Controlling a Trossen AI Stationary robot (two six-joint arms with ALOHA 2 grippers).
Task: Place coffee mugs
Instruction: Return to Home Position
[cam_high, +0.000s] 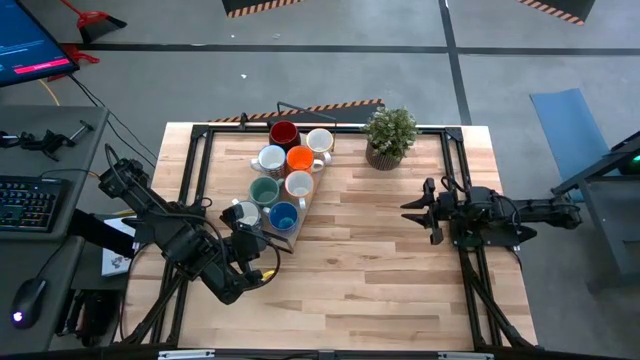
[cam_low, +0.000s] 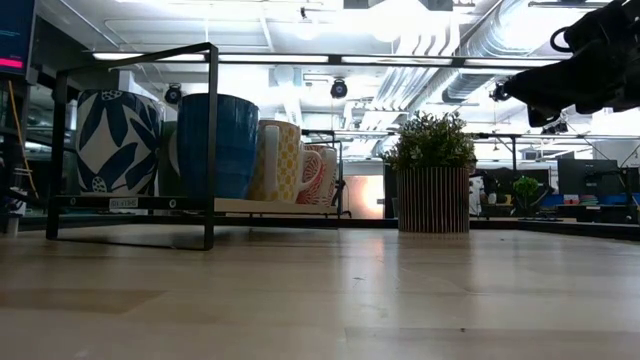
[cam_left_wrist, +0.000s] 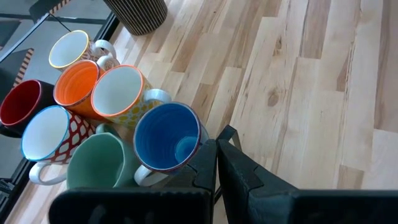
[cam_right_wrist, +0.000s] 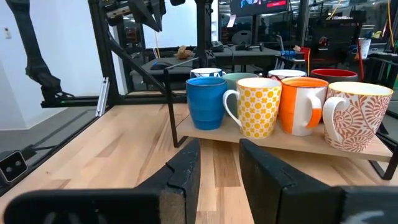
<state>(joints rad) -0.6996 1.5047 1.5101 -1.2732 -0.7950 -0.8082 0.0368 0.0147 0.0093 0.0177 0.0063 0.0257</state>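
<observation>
The wooden surface (cam_high: 400, 260) carries a low black-framed shelf (cam_low: 170, 204) right at the tip of the left gripper (cam_left_wrist: 217, 149), whose fingers are pressed together on nothing. The right gripper (cam_right_wrist: 219, 155) faces the shelf from well off, fingers spread and empty. The coffee mugs (cam_high: 285, 175) stand upright on the shelf, mouths up and handles turned various ways. The blue mug (cam_left_wrist: 166, 137) is nearest the left fingertips. From table height most hide each other. The label (cam_low: 124, 203) on the rail is too small to read.

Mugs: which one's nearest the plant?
The white mug in the back row, beside the dark red mug; all the others sit farther from the plant.
</observation>
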